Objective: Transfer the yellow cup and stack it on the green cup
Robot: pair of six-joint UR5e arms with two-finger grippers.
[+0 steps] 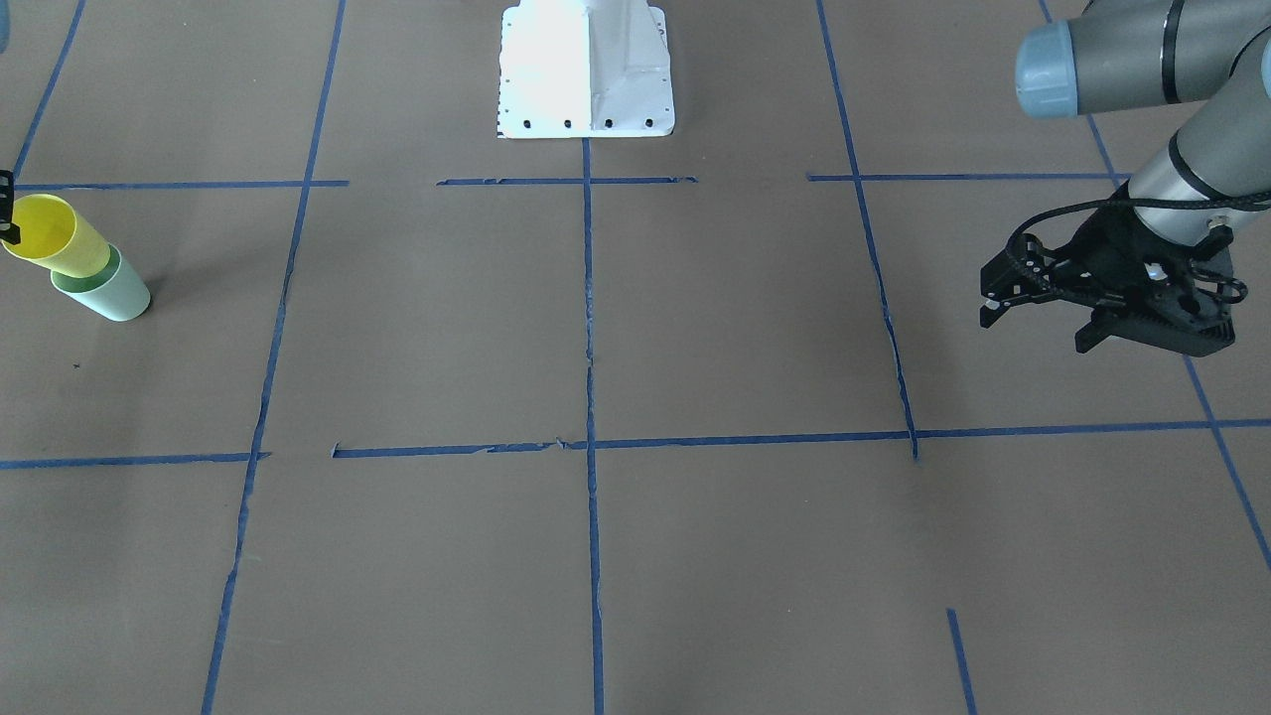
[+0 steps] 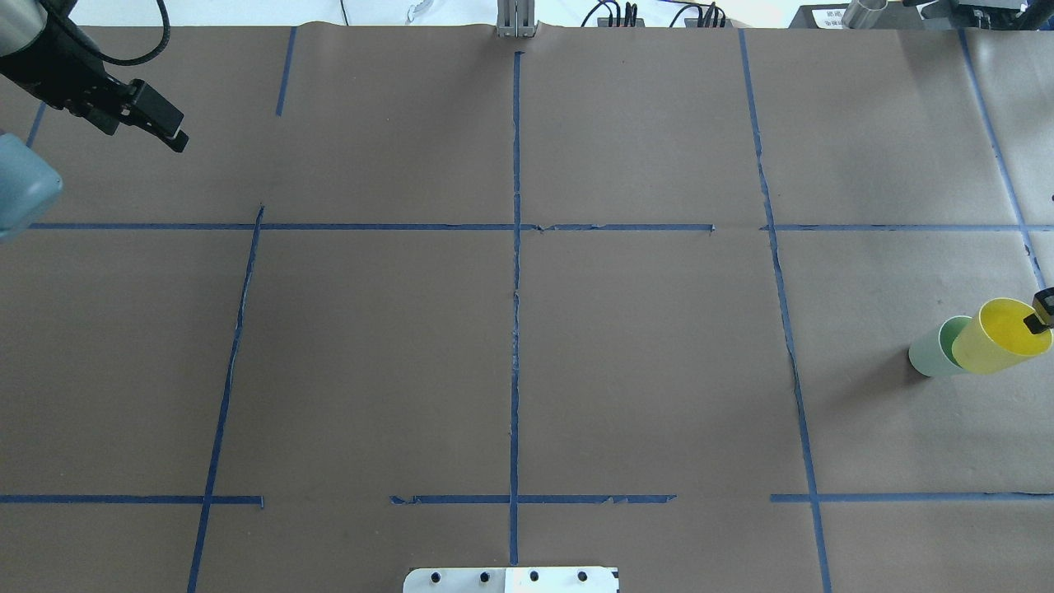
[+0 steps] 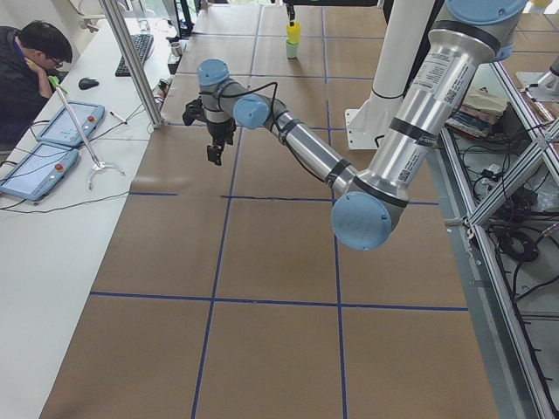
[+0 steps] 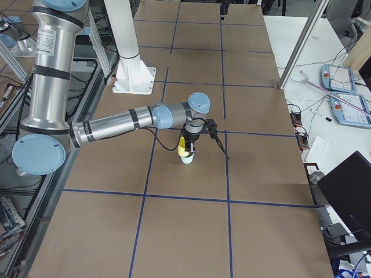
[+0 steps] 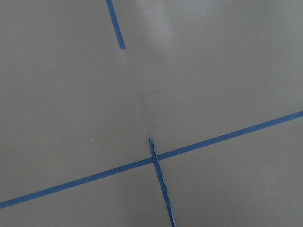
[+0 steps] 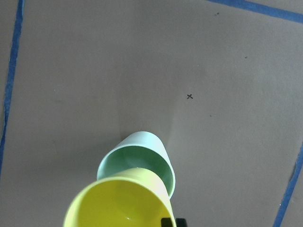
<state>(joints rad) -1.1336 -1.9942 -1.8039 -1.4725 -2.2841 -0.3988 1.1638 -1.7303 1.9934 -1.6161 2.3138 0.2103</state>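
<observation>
Right tool (image 2: 1037, 321) pinches rim of bright yellow tapered plastic cup (image 2: 988, 350), tilted, base in pale mint-green tapered cup (image 2: 930, 354). Straighten upright, press down gently, release. Left tool (image 1: 1038, 323) spread, empty.

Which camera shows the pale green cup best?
The right wrist view: the green cup is close up, open mouth showing, the yellow cup overlapping its near rim. The front-facing and overhead views show it small at the edge, partly covered; the side views show a speck; the left wrist view, nothing.
</observation>
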